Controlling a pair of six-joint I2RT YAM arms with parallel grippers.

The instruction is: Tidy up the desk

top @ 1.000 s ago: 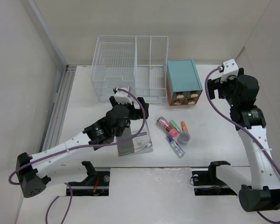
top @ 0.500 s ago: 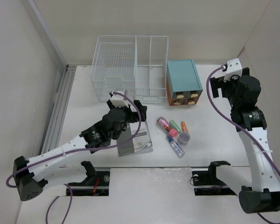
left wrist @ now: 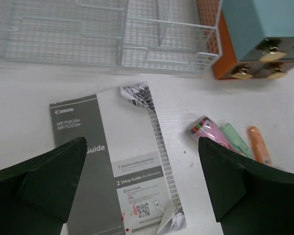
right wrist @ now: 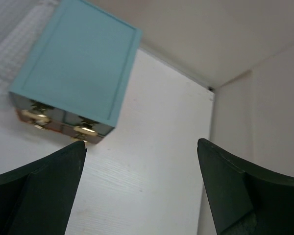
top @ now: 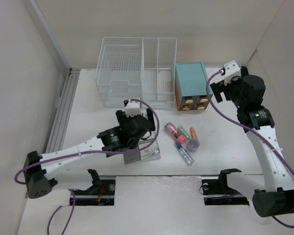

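the metal rail (top: 63, 110) runs along the left edge of the desk (top: 225, 142), a flat white top that stretches under both arms. the left gripper (left wrist: 142, 161) hangs over the desk's middle with its jaws spread wide and nothing between them. its dark fingers (left wrist: 44, 181) frame a grey and white booklet (left wrist: 122, 166) that lies flat on the desk below. the booklet reads "canon", then "mf754cdw" and "mf752cdw", and lower down "setup guide" (the smaller print and the qr code near its bottom are too fine to read). its top corner curls up a little.

behind the booklet stands a white wire basket (top: 137, 73) against the far side. right of the booklet a pink marker (left wrist: 208, 129), a green marker (left wrist: 235, 139) and an orange marker (left wrist: 258, 144) lie side by side on the desk, with a clear pen (top: 185, 155) just in front of them. beside the basket sits a teal drawer box (top: 192, 83), its dark grey, orange-edged front showing brass pulls.

furthest right, the right gripper (right wrist: 141, 147) is raised above the desk's far right corner. its jaws are parted and empty, with bare white desk below and the teal box off to its left.
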